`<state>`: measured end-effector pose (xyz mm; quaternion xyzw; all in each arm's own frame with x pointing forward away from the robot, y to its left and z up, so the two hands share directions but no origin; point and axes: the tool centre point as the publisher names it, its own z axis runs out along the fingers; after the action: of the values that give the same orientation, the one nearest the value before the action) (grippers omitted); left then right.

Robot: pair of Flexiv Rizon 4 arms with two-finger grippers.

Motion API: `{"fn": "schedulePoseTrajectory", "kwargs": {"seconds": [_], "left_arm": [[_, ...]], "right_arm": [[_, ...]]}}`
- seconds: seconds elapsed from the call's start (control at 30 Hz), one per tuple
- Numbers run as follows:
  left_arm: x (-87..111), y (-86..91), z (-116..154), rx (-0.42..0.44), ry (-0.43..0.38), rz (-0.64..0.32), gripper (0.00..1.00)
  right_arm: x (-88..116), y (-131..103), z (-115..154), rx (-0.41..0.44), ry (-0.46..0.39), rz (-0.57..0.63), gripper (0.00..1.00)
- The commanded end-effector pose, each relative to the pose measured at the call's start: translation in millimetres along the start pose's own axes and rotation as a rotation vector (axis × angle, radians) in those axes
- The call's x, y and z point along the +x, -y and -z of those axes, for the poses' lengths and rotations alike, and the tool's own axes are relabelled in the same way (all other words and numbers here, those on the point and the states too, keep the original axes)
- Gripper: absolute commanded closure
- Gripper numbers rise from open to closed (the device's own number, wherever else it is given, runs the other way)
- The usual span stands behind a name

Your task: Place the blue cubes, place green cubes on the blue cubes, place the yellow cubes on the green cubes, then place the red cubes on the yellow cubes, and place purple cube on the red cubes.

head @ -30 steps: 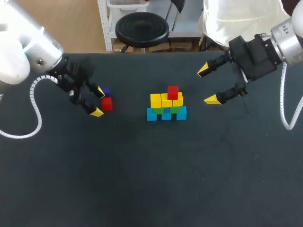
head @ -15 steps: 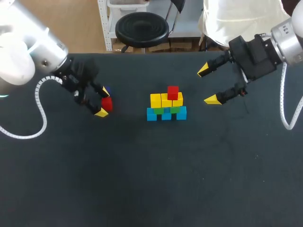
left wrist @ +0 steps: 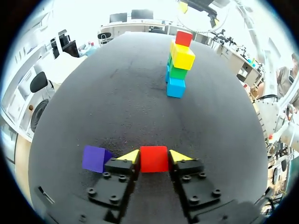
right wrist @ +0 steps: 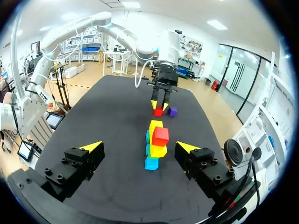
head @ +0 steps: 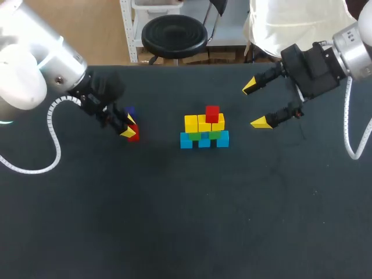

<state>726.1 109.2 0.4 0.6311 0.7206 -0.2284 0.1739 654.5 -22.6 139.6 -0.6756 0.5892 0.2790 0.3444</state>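
Observation:
A loose red cube [left wrist: 153, 159] sits on the black table between the yellow tips of my left gripper [left wrist: 154, 156], which touch its two sides. In the head view the left gripper [head: 128, 127] is left of the stack with the red cube [head: 134, 134] at its tips. A purple cube [left wrist: 95, 158] lies just beside the left finger. The stack [head: 204, 129] has blue cubes at the bottom, then green, then yellow, and one red cube [head: 213, 113] on top. My right gripper [head: 255, 104] hangs open to the right of the stack, holding nothing.
The black table [head: 186, 209] spreads wide in front of the stack. My left arm's white cable [head: 49, 133] loops over the table's left side. In the right wrist view the stack [right wrist: 155, 144] stands ahead of the open right gripper [right wrist: 139, 148].
My left gripper moved a little right over the loose red cube and closed its fingers onto it. The right arm has not moved.

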Motion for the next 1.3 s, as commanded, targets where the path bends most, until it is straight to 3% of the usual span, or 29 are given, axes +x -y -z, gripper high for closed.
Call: {"fn": "schedulePoseTrajectory", "kwargs": {"seconds": [0.03, 0.17, 0.33, 0.7, 1.07, 1.1, 1.2, 1.3], "left_arm": [[0.2, 9.2, 1.0, -0.028, -0.01, -0.005, 1.0], [-2.0, 13.6, 4.9, -0.041, 0.012, -0.01, 1.0], [-20.0, 22.1, 14.3, -0.025, 0.044, -0.062, 1.0], [-34.7, 47.4, 1.6, 0.011, -0.002, -0.071, 1.0], [-25.1, 55.2, -3.4, -0.059, -0.008, 0.005, 1.0], [-24.6, 55.7, -4.5, -0.053, -0.01, 0.01, 0.98], [-23.8, 56.9, -7.3, -0.041, -0.021, 0.012, 0.65], [-24.5, 57.6, -7.7, -0.039, -0.023, 0.013, 0.5]], "right_arm": [[0.4, 0.2, -0.2, 0.0, 0.003, 0.001, 0.0], [0.4, 0.2, -0.2, 0.0, 0.003, 0.001, 0.0], [0.4, 0.2, -0.2, 0.0, 0.003, 0.001, 0.0], [0.4, 0.2, -0.2, 0.0, 0.003, 0.001, 0.0], [0.4, 0.2, -0.2, 0.0, 0.003, 0.001, 0.0], [0.4, 0.2, -0.2, 0.0, 0.003, 0.001, 0.0], [0.4, 0.2, -0.2, 0.0, 0.003, 0.001, 0.0], [0.4, 0.2, -0.2, 0.0, 0.003, 0.001, 0.0]]}}
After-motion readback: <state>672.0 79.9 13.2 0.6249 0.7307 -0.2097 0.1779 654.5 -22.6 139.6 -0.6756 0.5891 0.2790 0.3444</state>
